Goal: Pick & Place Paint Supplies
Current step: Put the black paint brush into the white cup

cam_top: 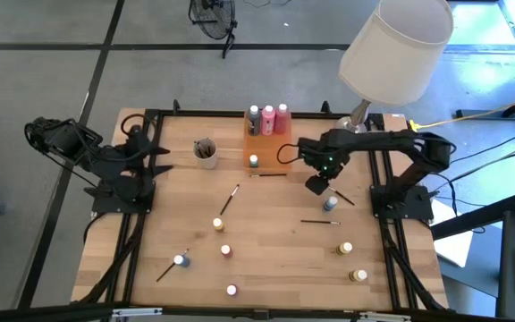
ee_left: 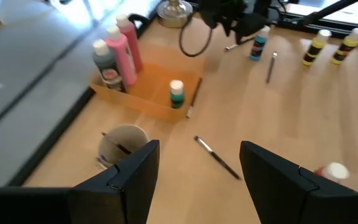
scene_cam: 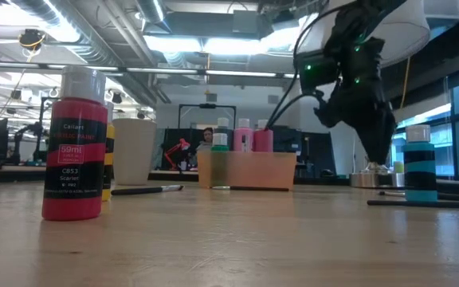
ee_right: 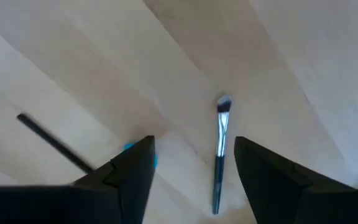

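Note:
Three tall squeeze bottles, pink and dark, stand at the far end of the orange tray; a small white-capped pot stands at its near end. Several small pots stand on the table, among them a blue one and a yellow one. Thin brushes lie flat on the wood. My right gripper hangs open above the table just left of the blue pot; a brush lies on the wood below its fingers and a sliver of the blue pot shows beside one finger. My left gripper waits open at the table's left edge.
A white cup holding brushes stands left of the tray. A lamp with a white shade rises at the far right corner. More pots stand toward the near edge; a red pot is close to the low camera.

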Action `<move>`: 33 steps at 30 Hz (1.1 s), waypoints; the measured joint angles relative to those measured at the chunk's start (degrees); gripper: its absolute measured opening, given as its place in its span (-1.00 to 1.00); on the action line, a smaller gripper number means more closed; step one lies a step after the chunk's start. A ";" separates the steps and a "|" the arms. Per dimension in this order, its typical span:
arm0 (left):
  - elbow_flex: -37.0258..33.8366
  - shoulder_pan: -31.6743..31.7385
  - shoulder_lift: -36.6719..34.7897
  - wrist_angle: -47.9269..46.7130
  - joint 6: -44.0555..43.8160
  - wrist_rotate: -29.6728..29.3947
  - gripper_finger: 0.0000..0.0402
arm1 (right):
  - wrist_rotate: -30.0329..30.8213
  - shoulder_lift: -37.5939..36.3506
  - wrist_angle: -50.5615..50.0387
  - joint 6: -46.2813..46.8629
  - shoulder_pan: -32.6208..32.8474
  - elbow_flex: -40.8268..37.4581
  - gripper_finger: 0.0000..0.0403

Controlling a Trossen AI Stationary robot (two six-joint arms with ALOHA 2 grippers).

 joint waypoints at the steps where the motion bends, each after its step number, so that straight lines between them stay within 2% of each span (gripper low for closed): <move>1: 0.00 0.01 0.00 -0.01 -0.72 1.06 0.09 | 0.00 0.45 0.26 -0.66 -0.42 0.01 0.10; 7: 0.00 -0.02 0.02 -0.04 -1.86 6.83 0.09 | 0.39 1.92 2.87 -3.29 -2.41 -0.01 0.02; 12: 0.00 -0.01 0.01 -0.04 -1.90 9.07 0.09 | 0.37 2.23 2.74 -3.71 -2.95 -0.03 0.00; 27: 0.00 -0.02 0.02 -0.07 -1.42 8.82 0.09 | 0.17 2.23 3.10 -3.17 -2.39 -3.16 0.01; 33: 0.00 0.00 0.01 -0.09 -1.29 6.86 0.09 | 1.72 2.23 5.64 -3.03 -2.05 -3.16 0.01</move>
